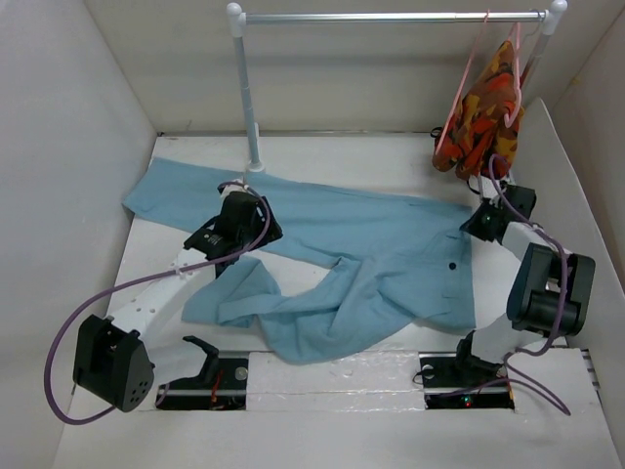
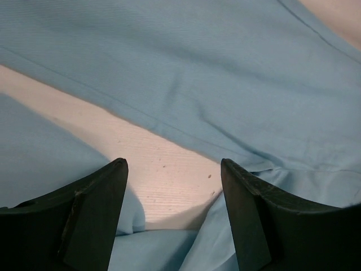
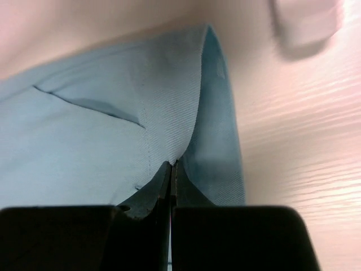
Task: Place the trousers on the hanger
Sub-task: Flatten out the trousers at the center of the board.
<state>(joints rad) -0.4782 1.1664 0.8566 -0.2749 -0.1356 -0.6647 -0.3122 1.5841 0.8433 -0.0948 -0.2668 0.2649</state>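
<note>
The light sky-blue trousers (image 1: 371,254) lie spread across the white table, one leg reaching far left and the other folded toward the front. My left gripper (image 1: 250,234) hovers open over the legs; its wrist view shows wide-apart jaws (image 2: 174,165) above cloth (image 2: 186,73) and a bare strip of table. My right gripper (image 1: 473,227) is shut on the trousers' waistband edge (image 3: 211,113), its jaws (image 3: 171,166) pinching the fabric. A thin pale pink hanger (image 1: 465,83) hangs from the rail at the back right, beside the patterned garment.
An orange-red patterned garment (image 1: 485,117) hangs on another pink hanger from the metal rail (image 1: 391,17), which stands on a white post (image 1: 249,98). White walls enclose the table (image 1: 342,386) on three sides.
</note>
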